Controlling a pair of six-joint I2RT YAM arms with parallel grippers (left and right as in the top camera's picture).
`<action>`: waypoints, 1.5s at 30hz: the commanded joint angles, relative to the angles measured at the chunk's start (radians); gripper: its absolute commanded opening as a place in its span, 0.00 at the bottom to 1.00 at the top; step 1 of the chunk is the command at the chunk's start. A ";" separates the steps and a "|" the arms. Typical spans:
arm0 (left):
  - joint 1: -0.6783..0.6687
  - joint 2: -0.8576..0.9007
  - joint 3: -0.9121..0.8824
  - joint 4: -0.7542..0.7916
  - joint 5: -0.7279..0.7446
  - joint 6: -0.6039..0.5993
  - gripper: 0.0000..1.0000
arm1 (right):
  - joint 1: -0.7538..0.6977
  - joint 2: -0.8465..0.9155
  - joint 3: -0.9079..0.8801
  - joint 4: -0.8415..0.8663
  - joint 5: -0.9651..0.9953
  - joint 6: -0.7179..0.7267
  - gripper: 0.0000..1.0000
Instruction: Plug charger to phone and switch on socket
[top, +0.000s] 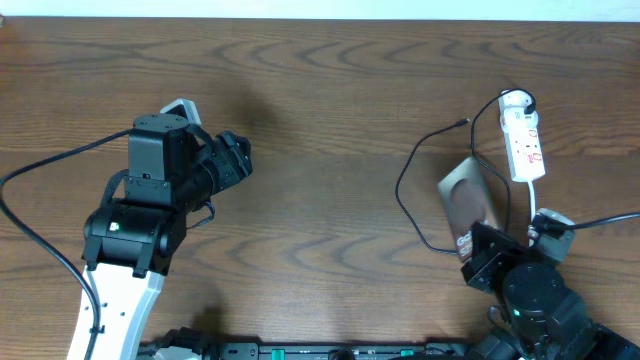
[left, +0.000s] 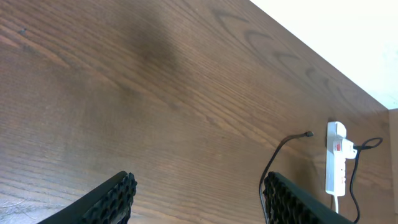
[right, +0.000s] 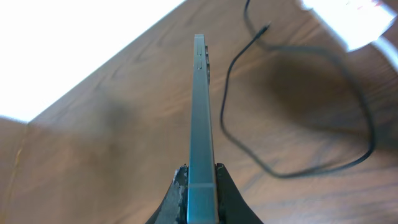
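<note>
Filling the view, brown wood-grain table (top: 330, 110) bearing socket (top: 522, 140), white backdrop (left: 348, 37) beyond

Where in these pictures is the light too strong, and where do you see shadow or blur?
Right wrist view: beyond the table edge all is burnt out to white, and the socket at the top right is overexposed and blurred. Overhead view: the phone face shows a pale glare. Left wrist view: a soft dark shadow lies on the table at the upper left.
</note>
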 joint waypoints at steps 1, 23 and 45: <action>0.000 -0.002 0.008 -0.003 -0.017 0.010 0.68 | -0.004 -0.007 0.029 0.016 0.132 -0.004 0.01; 0.000 0.071 0.008 -0.043 0.082 -0.067 0.68 | -0.004 -0.006 -0.272 0.528 -0.127 0.127 0.01; -0.002 0.153 0.006 -0.043 0.396 -0.093 0.67 | -0.005 0.169 -0.577 1.249 -0.265 0.464 0.01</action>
